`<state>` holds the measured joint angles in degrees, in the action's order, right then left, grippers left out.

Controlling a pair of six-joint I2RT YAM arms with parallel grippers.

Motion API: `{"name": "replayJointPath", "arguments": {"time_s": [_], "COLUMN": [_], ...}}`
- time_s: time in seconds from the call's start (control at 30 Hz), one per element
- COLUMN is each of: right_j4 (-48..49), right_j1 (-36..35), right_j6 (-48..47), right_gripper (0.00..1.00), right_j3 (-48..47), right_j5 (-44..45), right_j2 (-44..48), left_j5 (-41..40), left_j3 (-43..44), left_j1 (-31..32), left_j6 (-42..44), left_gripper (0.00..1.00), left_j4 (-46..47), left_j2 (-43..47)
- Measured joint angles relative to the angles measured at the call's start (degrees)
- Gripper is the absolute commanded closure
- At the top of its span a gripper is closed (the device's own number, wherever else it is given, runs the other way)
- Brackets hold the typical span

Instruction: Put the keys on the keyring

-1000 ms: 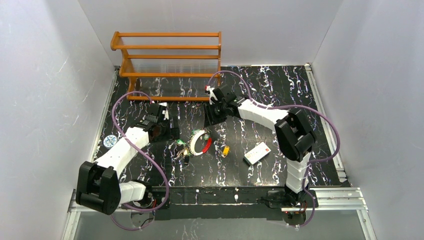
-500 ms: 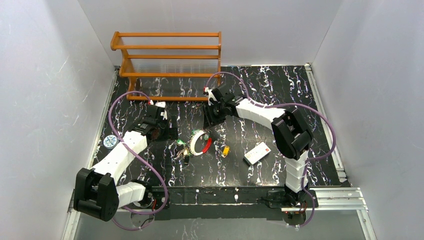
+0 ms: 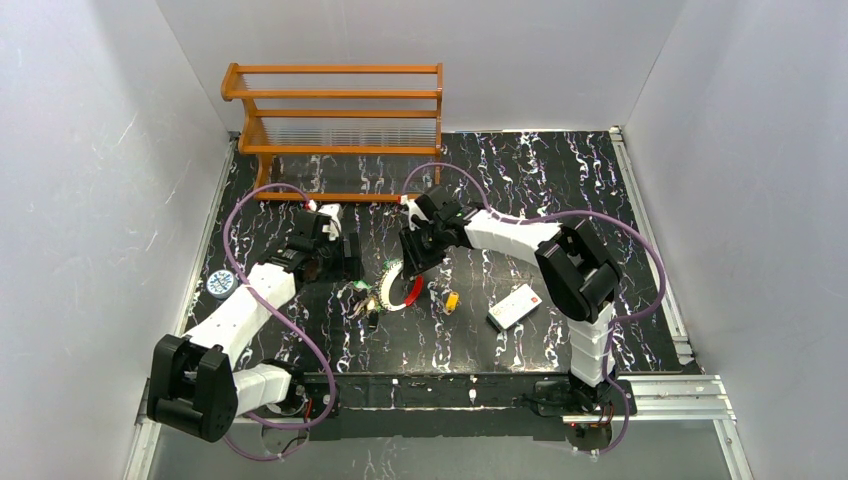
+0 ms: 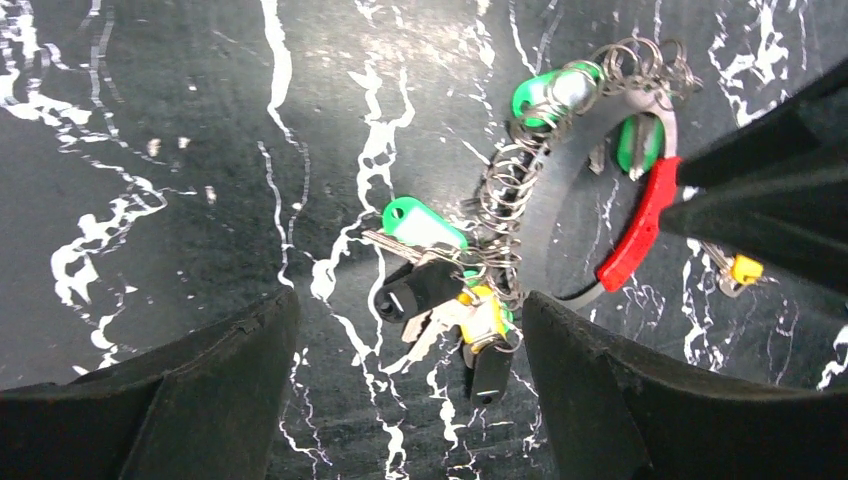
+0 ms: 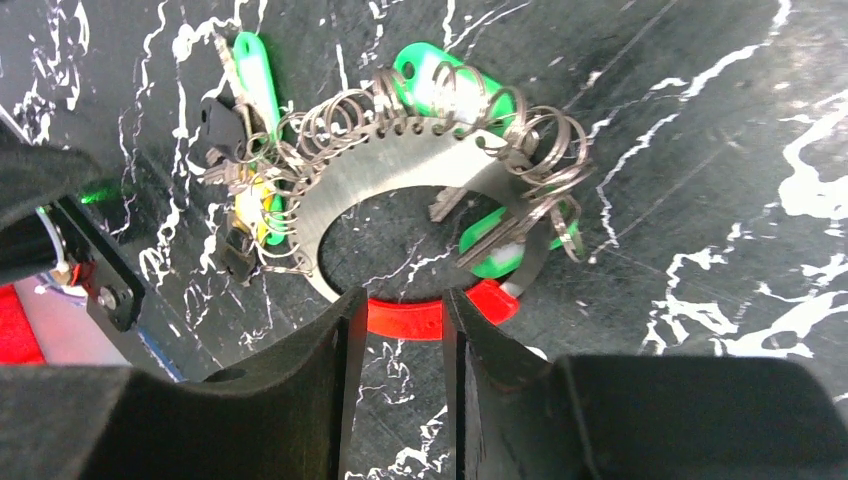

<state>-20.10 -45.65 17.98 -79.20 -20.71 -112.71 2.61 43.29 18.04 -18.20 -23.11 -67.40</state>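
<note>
At mid-table: keyring [image 3: 388, 288], one flat oval band, pale metal with a red section on its near-right side. It lies on the surface and carries a row of small wire split rings with several keys.

- Green key [image 4: 422, 222]: green plastic head, silver blade. It lies in a bunch of black- and yellow-headed keys just left of the band; whether it is threaded on cannot be told. More green heads sit along the far side of the band.
- Yellow key [image 3: 451, 301]: loose on the table, just right of the keyring and apart from it.
- Right gripper [image 5: 403, 305]: over the red section, with its jaws partly apart. The red piece shows in the gap between them. Whether they pinch it cannot be told.
- Left gripper [image 4: 408, 305]: jaws spread wide and holding nothing. It hangs above the key bunch, left of the band.
- Card [image 3: 514, 305]: white rectangle with a small red mark at one end, lying right of the yellow key. The mark is too small to read.
- Disc [image 3: 221, 284]: round, pale with blue print, at the table's left edge. The print is too small to read.
- Rack [image 3: 340, 70]: orange-brown wood with slatted shelves, standing at the far left of the table.
- Table [image 3: 580, 170]: black top veined in white, marble pattern.
- Rail [image 3: 670, 390]: aluminium, along the near edge.
- Walls [image 3: 90, 150]: plain white panels on three sides.
</note>
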Motion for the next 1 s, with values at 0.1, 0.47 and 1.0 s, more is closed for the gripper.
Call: {"name": "replayJointPath", "arguments": {"time_s": [0.1,0.47,1.0], "right_j4": [0.2,0.5,0.3], "right_j1": [1.0,7.9,7.3], "right_j6": [0.6,1.7,1.4], "right_gripper": [0.6,0.48,0.72], "right_j3": [0.1,-2.8,-7.3], "right_j5": [0.6,1.3,-1.8], "right_j2": [0.0,-2.1,-7.1], "left_j5": [1.9,3.2,3.2], "left_j3": [-0.5,-0.7,-0.7], "left_j1": [0.7,3.5,4.9], "left_j6": [0.3,0.6,0.6], "left_gripper": [0.26,0.3,0.3], "left_j4": [0.8,1.2,1.7], "left_j2": [-0.3,-0.5,-0.5]}}
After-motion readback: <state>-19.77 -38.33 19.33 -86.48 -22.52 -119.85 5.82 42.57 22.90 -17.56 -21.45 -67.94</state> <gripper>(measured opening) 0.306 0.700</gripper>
